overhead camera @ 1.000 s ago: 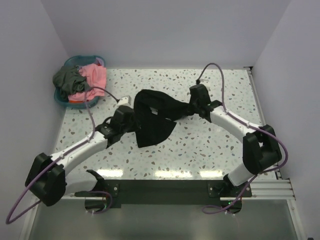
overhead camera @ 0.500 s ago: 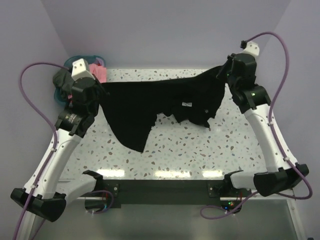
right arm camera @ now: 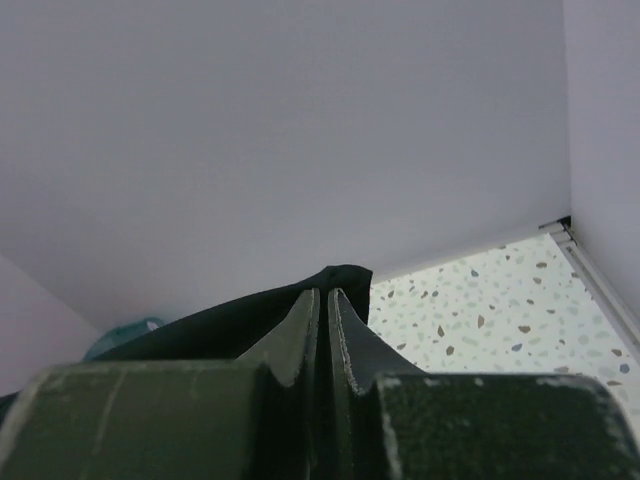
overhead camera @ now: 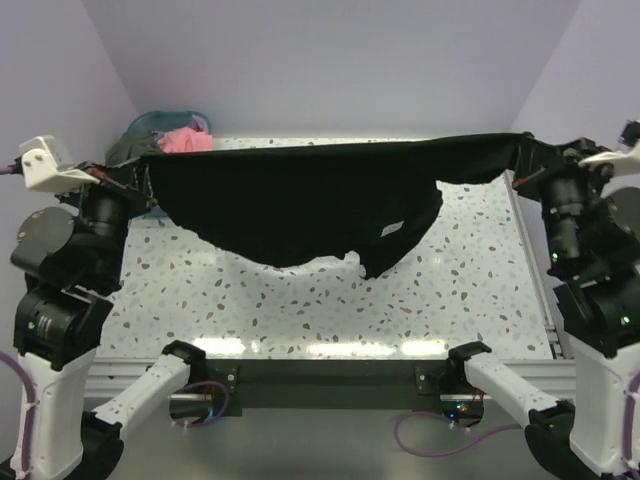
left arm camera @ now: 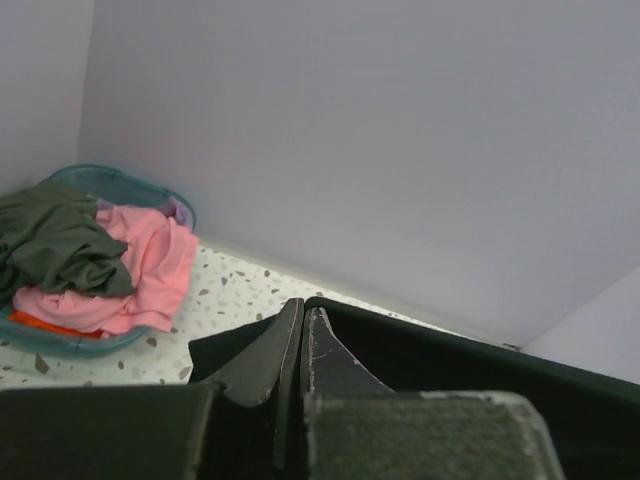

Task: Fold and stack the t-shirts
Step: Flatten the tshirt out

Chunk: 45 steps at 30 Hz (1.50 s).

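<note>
Basket (left arm camera: 80, 345) far-L, behind black tee (overhead camera: 300, 200).

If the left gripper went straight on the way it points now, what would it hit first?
Beyond the black shirt it grips, the left gripper likely meets the back wall; the basket sits off to the left. Depth is hard to judge.

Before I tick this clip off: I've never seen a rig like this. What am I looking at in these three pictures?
Two robot arms stand at the near edge of a table. The wide picture looks down from above and behind them. The other two come from wrist cameras, so the dark wedges are each arm's own fingers. The left gripper and right gripper are both shut on a black shirt, stretched between them over it. A basket at the far left holds a pink shirt and a grey shirt.
</note>
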Available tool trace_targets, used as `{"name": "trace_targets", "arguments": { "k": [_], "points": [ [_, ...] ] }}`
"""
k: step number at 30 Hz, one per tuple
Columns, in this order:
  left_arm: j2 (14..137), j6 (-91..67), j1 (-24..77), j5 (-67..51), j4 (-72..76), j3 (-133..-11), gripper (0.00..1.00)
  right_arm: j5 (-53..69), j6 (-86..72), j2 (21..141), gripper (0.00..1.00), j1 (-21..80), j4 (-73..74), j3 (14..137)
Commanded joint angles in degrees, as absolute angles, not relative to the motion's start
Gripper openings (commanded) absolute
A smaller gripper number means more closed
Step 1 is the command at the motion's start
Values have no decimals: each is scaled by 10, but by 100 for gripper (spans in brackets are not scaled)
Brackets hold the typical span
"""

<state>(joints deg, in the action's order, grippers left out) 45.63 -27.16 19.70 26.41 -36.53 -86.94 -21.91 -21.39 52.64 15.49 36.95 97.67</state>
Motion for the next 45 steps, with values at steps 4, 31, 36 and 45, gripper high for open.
{"name": "trace_targets", "arguments": {
  "k": [4,31,36,45],
  "points": [
    [469,-241,191,291,-405,-982,0,-287,-163,507,0,147,392,1086],
    [1125,-278,77,123,120,-895,19,-162,-148,1197,2,73,109,1113],
    [1187,-278,49,86,89,-1004,60,-150,-152,1291,69,71,212,1270],
    [1013,-363,47,125,18,-845,75,-164,-215,1115,91,76,280,1105]
  ]
}}
